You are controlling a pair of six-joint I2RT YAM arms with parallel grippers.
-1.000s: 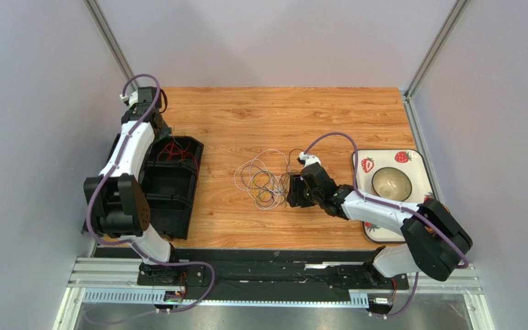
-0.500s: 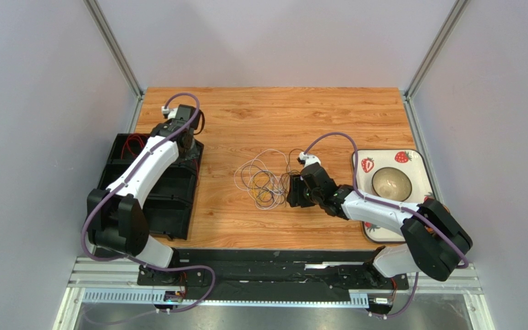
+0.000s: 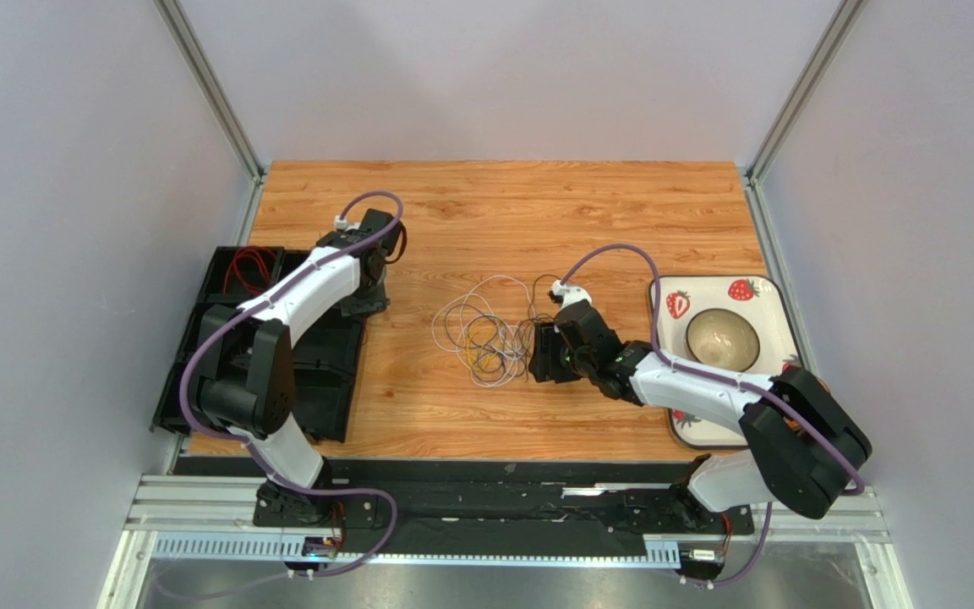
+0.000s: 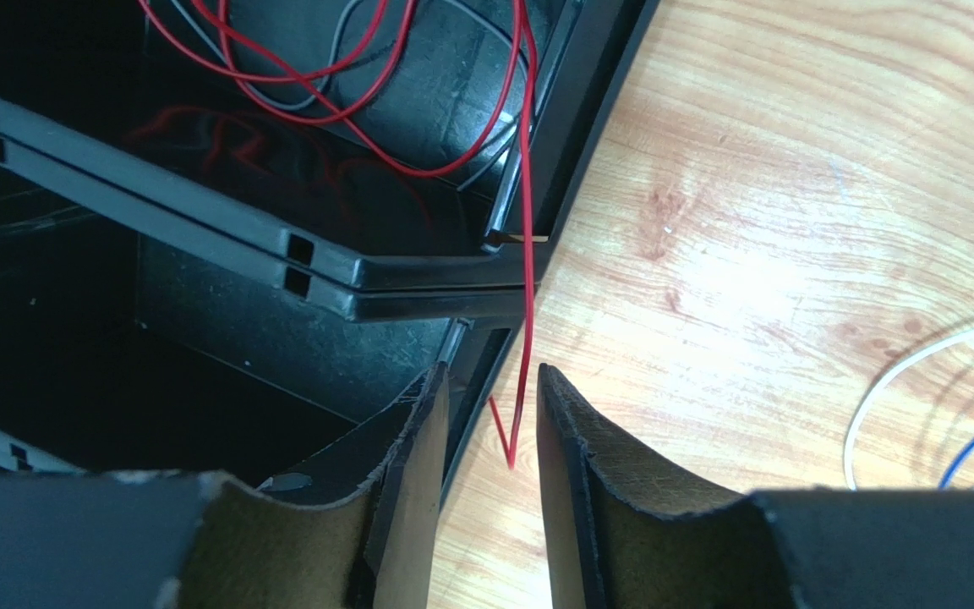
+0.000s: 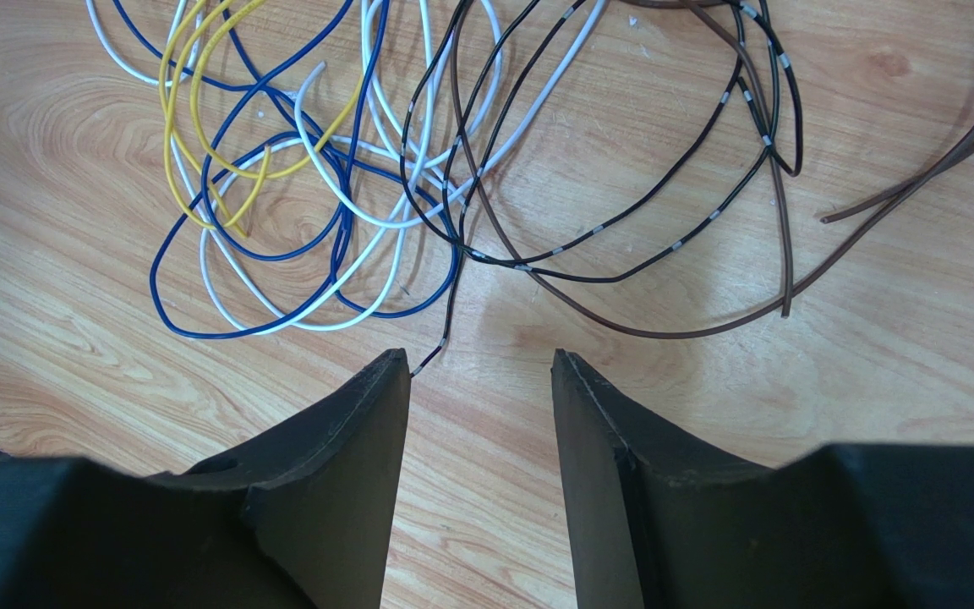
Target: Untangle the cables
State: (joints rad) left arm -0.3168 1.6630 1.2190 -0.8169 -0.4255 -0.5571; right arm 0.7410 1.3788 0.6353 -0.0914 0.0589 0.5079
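The cables point(image 3: 486, 333) lie in a loose tangle at the middle of the table. In the right wrist view the blue, white and yellow loops point(image 5: 314, 190) overlap black and brown ones point(image 5: 657, 190). My right gripper point(image 3: 538, 352) is open and empty just right of the tangle, and a black wire end lies by its left finger point(image 5: 352, 432). A red cable point(image 4: 527, 190) lies in the black tray point(image 4: 264, 330). Its bent end hangs over the tray edge, between the fingers of my open left gripper point(image 4: 492, 374), untouched. The left gripper point(image 3: 369, 294) is at the tray's right edge.
The black compartment tray point(image 3: 314, 362) sits at the left table edge, with red wire also in its far part point(image 3: 245, 267). A strawberry-print plate point(image 3: 759, 294) holding a bowl point(image 3: 723, 336) sits at the right edge, beside the right arm.
My left arm has swung right, from the tray's far part to the tray's right edge. The right arm and the tangle have not moved.
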